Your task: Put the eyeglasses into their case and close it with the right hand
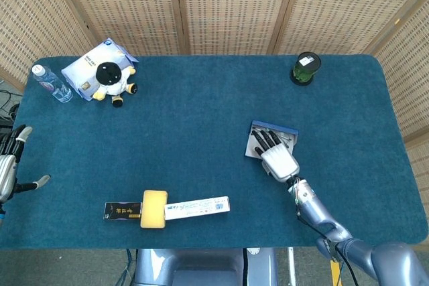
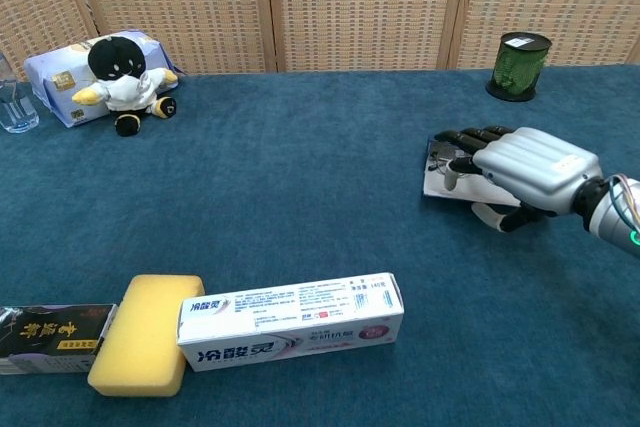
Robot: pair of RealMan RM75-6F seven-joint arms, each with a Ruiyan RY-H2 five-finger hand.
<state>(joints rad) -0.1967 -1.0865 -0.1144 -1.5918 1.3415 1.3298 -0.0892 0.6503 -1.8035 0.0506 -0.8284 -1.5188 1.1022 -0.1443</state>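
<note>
Your right hand [image 1: 279, 161] lay palm-down over the flat white eyeglasses case with the blue far edge [image 1: 289, 132], at the right side of the dark teal felt table [image 1: 201, 132]. Its black fingers [image 2: 462, 136] were stretched forward and only a little apart, resting on the case's open inside; the thumb [image 2: 490, 217] curled beneath the palm at the near edge. Whether you actually had hold of anything, I could not tell. The eyeglasses themselves were hidden under the fingers. Your left hand [image 1: 8, 165] hung over the table's left edge, fingers spread, holding nothing.
</note>
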